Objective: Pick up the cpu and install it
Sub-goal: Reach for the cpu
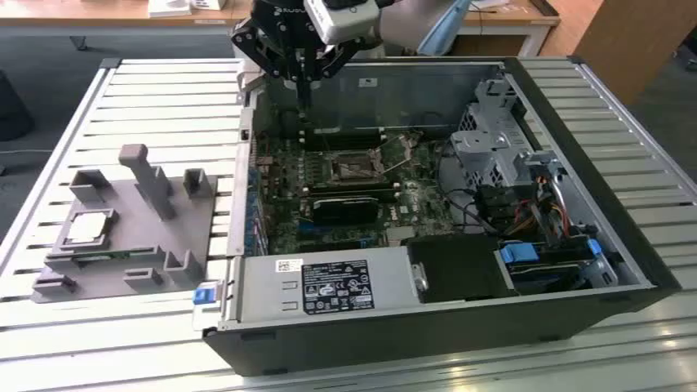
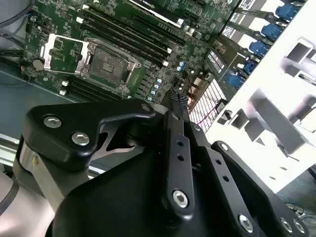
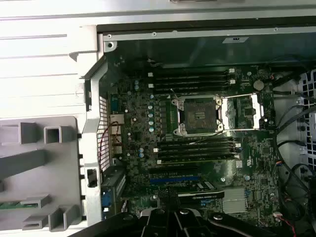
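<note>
The cpu [image 1: 90, 227], a small silvery square chip, lies flat on the grey plastic tray [image 1: 163, 237] at the exterior view's left, outside the computer case. My gripper [image 1: 303, 110] hangs over the far left part of the open case, well away from the cpu, fingers pressed together with nothing between them. Both wrist views show its black linkage narrowing to one tip [image 2: 176, 98] [image 3: 170, 196]. The motherboard socket [image 1: 354, 169] [image 2: 111, 61] [image 3: 197, 116] lies bare, with its metal load plate [image 2: 61, 52] [image 3: 242, 113] swung open beside it.
The case [image 1: 610, 245] lies on its side on a slatted white table [image 1: 163, 98]. Memory sticks [image 3: 195, 148] flank the socket. A power supply [image 1: 326, 286], drive cage [image 1: 490, 147] and cables [image 1: 534, 216] fill the near and right parts. A green memory stick [image 3: 15, 204] lies on the tray.
</note>
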Controlling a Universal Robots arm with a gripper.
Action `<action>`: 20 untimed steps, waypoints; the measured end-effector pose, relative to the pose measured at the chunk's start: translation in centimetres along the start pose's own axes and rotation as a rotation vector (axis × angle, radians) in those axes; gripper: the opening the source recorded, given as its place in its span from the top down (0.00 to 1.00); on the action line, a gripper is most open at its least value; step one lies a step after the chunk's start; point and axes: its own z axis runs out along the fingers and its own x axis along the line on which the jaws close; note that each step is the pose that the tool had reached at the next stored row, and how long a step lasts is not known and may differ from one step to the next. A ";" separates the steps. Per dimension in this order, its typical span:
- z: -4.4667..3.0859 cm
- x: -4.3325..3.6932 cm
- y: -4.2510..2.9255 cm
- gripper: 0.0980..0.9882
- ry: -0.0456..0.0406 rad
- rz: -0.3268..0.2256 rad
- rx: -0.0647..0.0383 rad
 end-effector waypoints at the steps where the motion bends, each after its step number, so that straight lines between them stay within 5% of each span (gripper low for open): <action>1: 0.00 0.00 0.00 0.99 0.0000 0.000 0.000; 20: -0.02 0.71 -0.05 0.99 0.0000 0.000 0.000</action>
